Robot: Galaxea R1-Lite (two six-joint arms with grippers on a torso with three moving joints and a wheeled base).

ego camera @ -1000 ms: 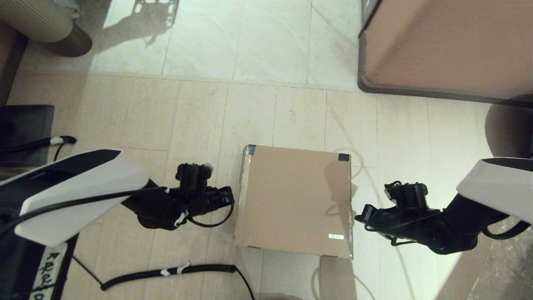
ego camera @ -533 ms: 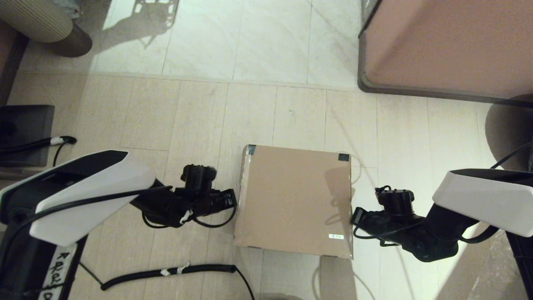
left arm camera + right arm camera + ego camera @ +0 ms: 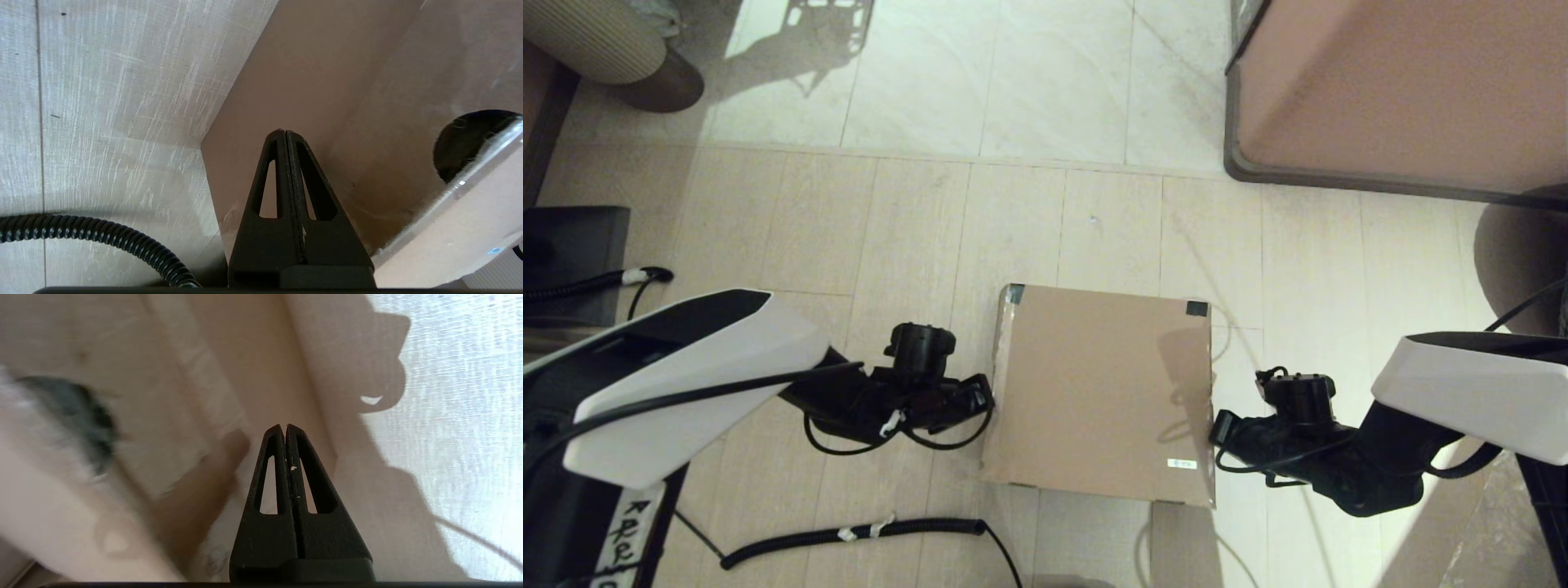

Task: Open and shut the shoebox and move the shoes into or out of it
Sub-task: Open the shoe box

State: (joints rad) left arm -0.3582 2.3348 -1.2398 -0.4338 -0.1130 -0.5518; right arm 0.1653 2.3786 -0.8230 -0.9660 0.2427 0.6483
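The brown cardboard shoebox [image 3: 1103, 392] sits on the floor with its flap lid down, dark tape on its two far corners and a small white label near its front right. The shoes are hidden. My left gripper [image 3: 987, 395] is shut and empty at the box's left side; in the left wrist view its tips [image 3: 284, 131] point at the box's side wall [image 3: 327, 81]. My right gripper [image 3: 1215, 426] is shut and empty against the box's right side; in the right wrist view its tips [image 3: 284, 426] point at the box wall [image 3: 229, 355].
A big pinkish-brown cabinet [image 3: 1405, 90] with a dark base stands at the back right. A black coiled cable [image 3: 849, 535] lies on the floor near the box's front left. A dark object [image 3: 572, 261] sits at the far left, a ribbed round thing [image 3: 605, 41] at the back left.
Both grippers have closed in on the box: the left moved right to its left side, the right moved left and forward to its right side. The box has not moved.
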